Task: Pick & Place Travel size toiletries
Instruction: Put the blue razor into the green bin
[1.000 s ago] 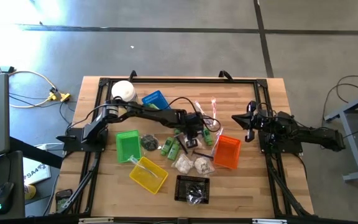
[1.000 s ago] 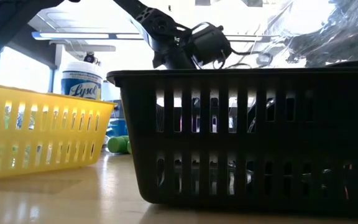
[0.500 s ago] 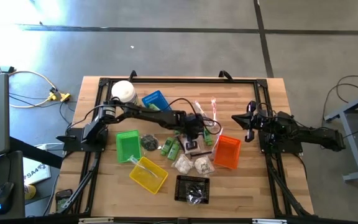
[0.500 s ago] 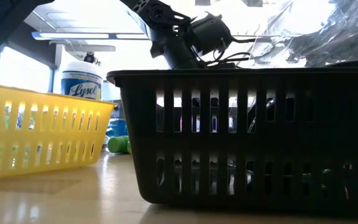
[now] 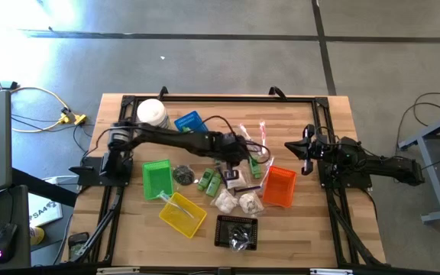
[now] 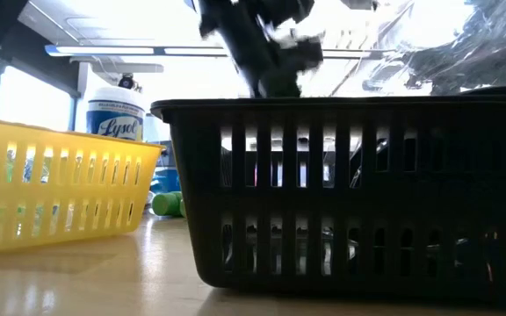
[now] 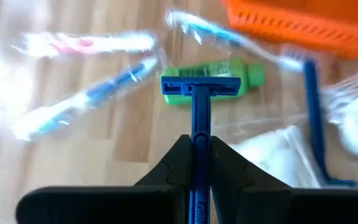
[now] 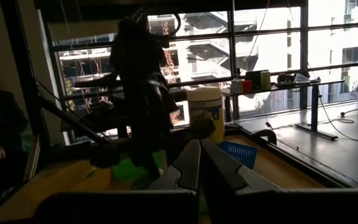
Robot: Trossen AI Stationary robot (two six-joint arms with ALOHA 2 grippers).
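My left gripper (image 7: 200,147) hangs over the heap of toiletries at the table's middle (image 5: 237,148), shut on a blue razor (image 7: 201,93). Below it lie a small green bottle (image 7: 231,73), clear-wrapped toothbrushes (image 7: 86,99), a white puffy packet (image 7: 272,149) and a second blue razor (image 7: 313,118). More green bottles (image 5: 211,181) and white packets (image 5: 237,201) lie flat on the wood. My right gripper (image 5: 304,156) waits shut near the table's right edge, touching nothing. My left gripper pinches the blue razor's handle (image 7: 201,134) between its two fingers (image 7: 180,163), which lie along the handle. The fingers point down from above. The razor's head (image 7: 202,85) sticks out past the fingertips, lifted clear of the items below.
An orange basket (image 5: 279,186) stands right of the heap, a green basket (image 5: 156,176) and a yellow one (image 5: 182,214) to its left, a black basket (image 5: 237,231) at the near edge. A big white jar (image 5: 151,112) and a blue basket (image 5: 190,122) stand at the far left.
My left gripper has risen from the heap and drifted slightly toward the far edge, staying shut. The low view shows its wrist climbing and blurring. My right arm has kept still.
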